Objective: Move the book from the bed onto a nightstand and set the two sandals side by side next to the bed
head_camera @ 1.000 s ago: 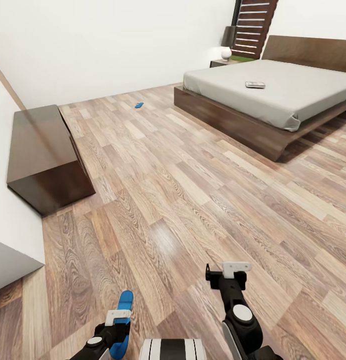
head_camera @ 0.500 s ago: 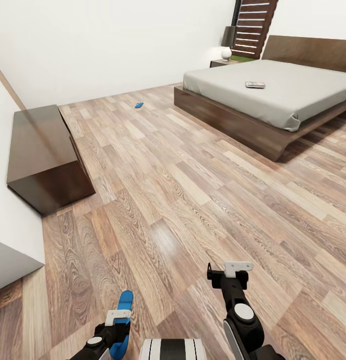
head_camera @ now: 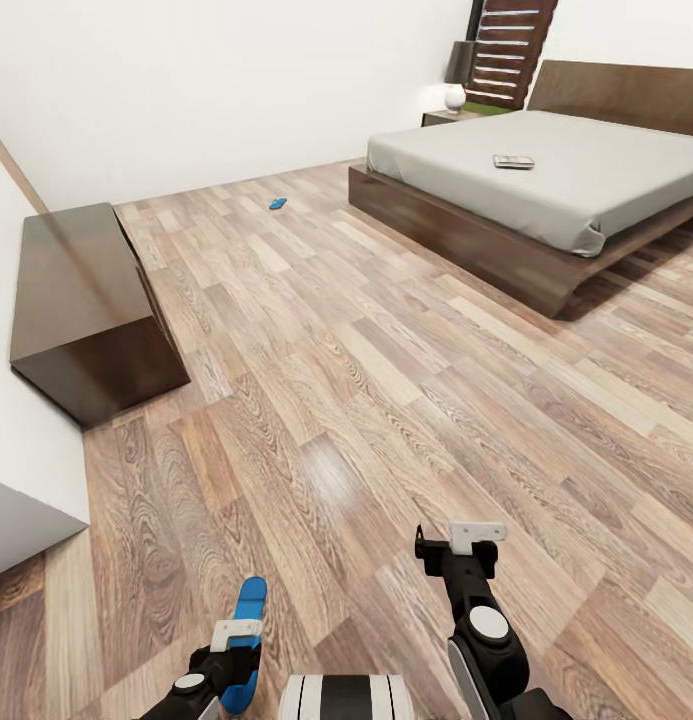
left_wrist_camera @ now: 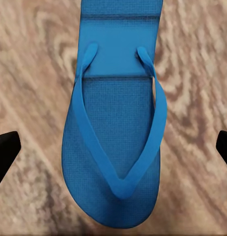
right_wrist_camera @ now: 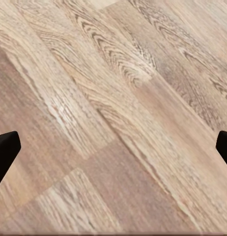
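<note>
Status: standing over sandal 1, which is not yet picked up; no sandal set down beside the bed yet.

Task items:
- Sandal 1 (left_wrist_camera: 116, 142) lies lengthwise on the floor beneath the left gripper (head_camera: 236, 640), at the bottom left of the head view.
- Sandal 2 (head_camera: 277, 203) is on the floor at upper centre, well apart from the bed (head_camera: 586, 180).
- The book (head_camera: 513, 161) lies flat on the mattress, upper right.
- 1 nightstand (head_camera: 441, 118) stands beyond the bed by the wall, with a lamp (head_camera: 454, 98) on top.

Recommended handling: bring sandal 1 to open floor just beside the bed frame and lay it sole-down, parallel to the frame. Leave room next to it for sandal 2. Keep the base away from the low cabinet (head_camera: 76, 300) at the left.

Claws:
- Left: jaws spread wide. In the wrist view both dark fingertips (left_wrist_camera: 5, 152) sit at the frame edges, with floor showing between each and the sandal. No tip contact is visible. The sandal is not carried in the claw; it still lies on the floor.
- Right gripper (head_camera: 466, 540): jaws equally wide apart, with bare planks beneath and nothing held.
</note>
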Robot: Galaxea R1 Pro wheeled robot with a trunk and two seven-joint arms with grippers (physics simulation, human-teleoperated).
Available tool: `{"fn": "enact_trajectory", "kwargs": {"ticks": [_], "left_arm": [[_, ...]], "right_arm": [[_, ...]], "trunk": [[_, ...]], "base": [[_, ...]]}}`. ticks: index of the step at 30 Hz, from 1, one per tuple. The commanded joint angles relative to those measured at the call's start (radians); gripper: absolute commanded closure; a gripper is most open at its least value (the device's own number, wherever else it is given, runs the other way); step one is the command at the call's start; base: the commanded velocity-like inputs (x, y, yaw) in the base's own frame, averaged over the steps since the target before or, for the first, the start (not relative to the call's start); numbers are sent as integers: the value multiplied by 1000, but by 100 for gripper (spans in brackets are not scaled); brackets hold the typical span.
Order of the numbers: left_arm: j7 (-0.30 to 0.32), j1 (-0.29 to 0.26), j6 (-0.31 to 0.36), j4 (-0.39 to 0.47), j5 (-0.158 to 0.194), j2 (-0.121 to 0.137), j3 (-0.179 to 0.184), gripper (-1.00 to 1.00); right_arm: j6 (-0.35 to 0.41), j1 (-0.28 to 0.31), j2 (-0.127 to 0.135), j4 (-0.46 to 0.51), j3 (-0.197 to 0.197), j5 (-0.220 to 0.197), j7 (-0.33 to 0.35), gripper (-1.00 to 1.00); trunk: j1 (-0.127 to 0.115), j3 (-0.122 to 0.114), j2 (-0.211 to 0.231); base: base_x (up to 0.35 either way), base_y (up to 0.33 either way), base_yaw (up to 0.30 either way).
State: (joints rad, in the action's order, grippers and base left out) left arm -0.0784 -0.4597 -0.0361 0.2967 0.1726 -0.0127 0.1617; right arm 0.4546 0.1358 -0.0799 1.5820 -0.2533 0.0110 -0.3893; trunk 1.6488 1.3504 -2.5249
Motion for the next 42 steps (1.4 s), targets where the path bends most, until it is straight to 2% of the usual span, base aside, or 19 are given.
{"fn": "enact_trajectory", "kwargs": {"ticks": [1,3,30,42], "left_arm": [[-6,-1,-4,-1,10,0,9,-100],[-6,-1,-4,-1,10,0,9,-100],[-6,-1,-3,2,11,0,9,-100],[-6,-1,-4,2,11,0,9,-100]], "right_arm": [[7,1,0,1,-2,1,-5,-100],[7,1,0,1,-1,1,-5,-100],[7,1,2,1,-1,1,-2,-100],[6,1,19,1,0,1,2,-100]], "trunk": [[0,5,-1],[1,12,-1],[1,12,-1],[1,12,-1]], "base": [[0,0,0],[0,0,0],[0,0,0],[0,0,0]]}}
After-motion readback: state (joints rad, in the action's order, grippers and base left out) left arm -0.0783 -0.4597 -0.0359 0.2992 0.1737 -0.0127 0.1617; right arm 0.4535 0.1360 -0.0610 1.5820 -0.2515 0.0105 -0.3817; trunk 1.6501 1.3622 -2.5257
